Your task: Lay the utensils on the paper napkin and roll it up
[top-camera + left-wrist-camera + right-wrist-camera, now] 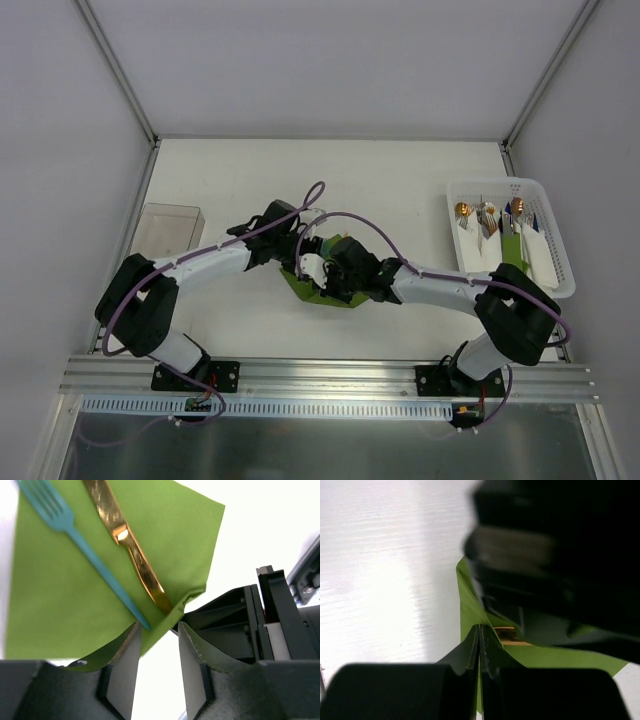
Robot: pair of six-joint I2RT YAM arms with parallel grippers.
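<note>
White table point(400, 180), pale walls on 3 sides. We see the olive-green paper napkin point(65, 595) lying mostly flat near the table's middle, w/ both arms bent in over it. On it lie 2 utensils side by side, slanted the same way: a teal fork point(90, 550) and a gold knife point(131, 552), close but not touching. Handle ends of both reach the napkin's near corner, where the paper edge curls up. Our left gripper point(158, 627) sits at that corner, fingers narrowly apart, a flap of napkin btwn them; we can't tell if a pad touches it. Our right gripper point(479, 636) is pinched tight on the raised napkin edge, no gap btwn its fingers; a bit of gold shows just behind the fold. Far right: white slotted basket point(562, 262) w/ more cutlery and folded napkins. Far left: clear box point(165, 230), well apart from the napkin.
</note>
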